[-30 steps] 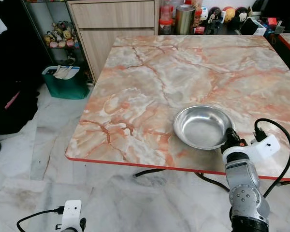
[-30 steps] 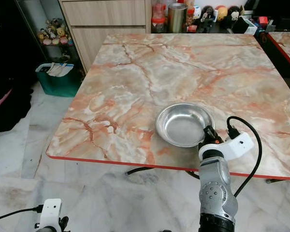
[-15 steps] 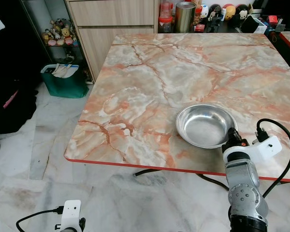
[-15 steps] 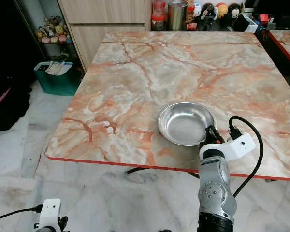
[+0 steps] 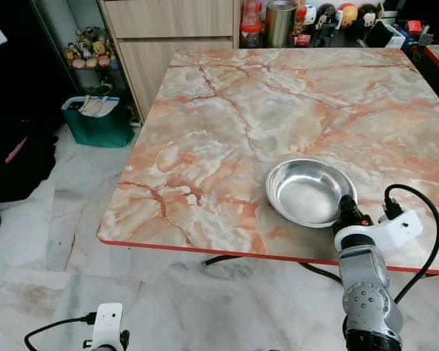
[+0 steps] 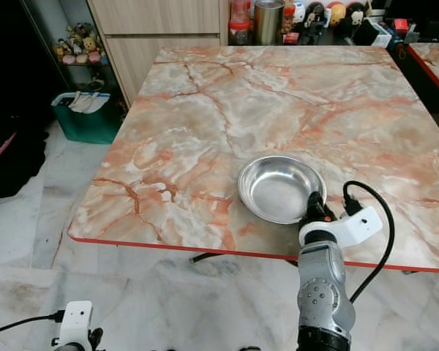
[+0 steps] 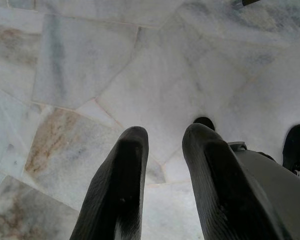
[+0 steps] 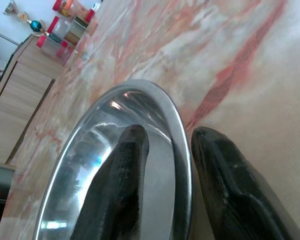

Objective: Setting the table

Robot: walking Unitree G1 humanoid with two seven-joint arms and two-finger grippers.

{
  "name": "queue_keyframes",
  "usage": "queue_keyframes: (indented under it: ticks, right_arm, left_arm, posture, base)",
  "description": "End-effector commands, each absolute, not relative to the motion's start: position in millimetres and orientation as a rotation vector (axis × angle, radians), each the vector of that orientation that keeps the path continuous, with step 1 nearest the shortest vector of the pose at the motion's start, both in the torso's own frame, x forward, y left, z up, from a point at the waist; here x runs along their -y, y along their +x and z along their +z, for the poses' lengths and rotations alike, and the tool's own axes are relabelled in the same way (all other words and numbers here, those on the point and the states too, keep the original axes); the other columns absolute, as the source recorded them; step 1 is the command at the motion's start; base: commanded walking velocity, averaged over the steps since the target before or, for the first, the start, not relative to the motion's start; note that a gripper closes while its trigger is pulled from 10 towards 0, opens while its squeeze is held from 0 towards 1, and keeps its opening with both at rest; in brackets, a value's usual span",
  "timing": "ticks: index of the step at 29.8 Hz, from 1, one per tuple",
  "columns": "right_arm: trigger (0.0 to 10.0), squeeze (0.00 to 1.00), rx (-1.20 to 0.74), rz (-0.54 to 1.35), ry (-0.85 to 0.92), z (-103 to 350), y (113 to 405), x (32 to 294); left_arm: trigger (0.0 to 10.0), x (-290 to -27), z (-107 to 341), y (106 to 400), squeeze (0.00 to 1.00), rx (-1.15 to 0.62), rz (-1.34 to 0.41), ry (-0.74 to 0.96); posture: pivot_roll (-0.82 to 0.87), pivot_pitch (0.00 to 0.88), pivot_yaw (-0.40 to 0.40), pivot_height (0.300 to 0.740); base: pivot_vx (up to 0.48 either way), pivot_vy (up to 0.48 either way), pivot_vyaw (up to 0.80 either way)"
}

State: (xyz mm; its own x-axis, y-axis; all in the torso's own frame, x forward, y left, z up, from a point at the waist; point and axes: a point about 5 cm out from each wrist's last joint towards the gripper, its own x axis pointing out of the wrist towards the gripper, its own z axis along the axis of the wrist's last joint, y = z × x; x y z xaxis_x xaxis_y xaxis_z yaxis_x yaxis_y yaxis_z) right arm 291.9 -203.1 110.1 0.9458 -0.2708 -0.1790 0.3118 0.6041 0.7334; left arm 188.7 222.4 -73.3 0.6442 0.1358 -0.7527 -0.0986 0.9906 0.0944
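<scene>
Right pincer (image 8: 162, 165) straddles the near rim of the steel bowl (image 5: 309, 191): one finger (image 8: 125, 175) inside the bowl, the other outside it, the rim between them. Whether the fingers press the rim or stand slightly off it cannot be told from the wrist view. The silver right arm rises from below the near edge of the tabletop (image 5: 234, 110), with a black cable looping beside its white wrist housing.

The bowl sits upright on the marble-patterned tabletop, close to the near edge and toward the right side.

At the far edge, a metal canister (image 5: 280, 23) and assorted small items stand against the wall. A wooden cabinet (image 5: 172, 36) and a green bin (image 5: 95, 126) stand beyond the tabletop's left side.

Left pincer (image 7: 162, 165) hangs idle over the marble floor (image 7: 140, 75), fingers slightly spread, holding nothing.
</scene>
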Motion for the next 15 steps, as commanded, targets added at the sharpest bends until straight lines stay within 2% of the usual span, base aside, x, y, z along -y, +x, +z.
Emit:
queue_keyframes:
  ticks: [1, 8, 10, 11, 12, 13, 14, 15]
  right_arm:
    - [10.0, 1.00, -0.020, -0.330, 0.855, 118, 293, 202]
    - [10.0, 1.00, -0.015, -0.329, 0.834, 121, 294, 200]
    - [10.0, 1.00, -0.002, -0.325, 0.807, 124, 293, 201]
    - [10.0, 1.00, 0.029, -0.291, 0.738, 131, 294, 199]
    - [10.0, 0.56, 0.105, -0.208, 0.518, 150, 296, 194]
    - [10.0, 0.56, 0.105, -0.208, 0.518, 150, 296, 194]
    - [10.0, 0.00, 0.160, -0.156, 0.419, 163, 297, 188]
    - [10.0, 0.00, 0.175, -0.148, 0.413, 166, 297, 187]
  left_arm:
    - [10.0, -226, -75, 184, 0.00, -0.884, 0.143, 0.049]
    - [10.0, -226, -75, 184, 0.00, -0.884, 0.142, 0.049]
    - [10.0, -226, -75, 184, 0.00, -0.884, 0.142, 0.047]
    - [10.0, -226, -75, 184, 0.00, -0.885, 0.144, 0.047]
    - [10.0, -226, -75, 184, 0.00, -0.885, 0.144, 0.048]
    - [10.0, -226, -75, 184, 0.00, -0.885, 0.144, 0.048]
    - [10.0, -227, -75, 183, 0.00, -0.885, 0.144, 0.048]
    - [10.0, -227, -75, 183, 0.00, -0.885, 0.145, 0.048]
  posture:
    - [-0.05, 0.129, 0.050, 0.740]
    - [-0.05, 0.130, 0.050, 0.740]
    - [-0.05, 0.129, 0.050, 0.740]
    - [-0.05, 0.130, 0.051, 0.740]
    - [-0.05, 0.128, 0.053, 0.740]
    - [-0.05, 0.128, 0.053, 0.740]
    - [-0.06, 0.124, 0.054, 0.740]
    - [-0.06, 0.124, 0.054, 0.740]
  base:
    - [0.000, 0.000, 0.00]
    - [0.000, 0.000, 0.00]
    - [0.000, 0.000, 0.00]
    - [0.000, 0.000, 0.00]
    - [0.000, 0.000, 0.00]
    - [0.000, 0.000, 0.00]
    - [0.000, 0.000, 0.00]
    - [0.000, 0.000, 0.00]
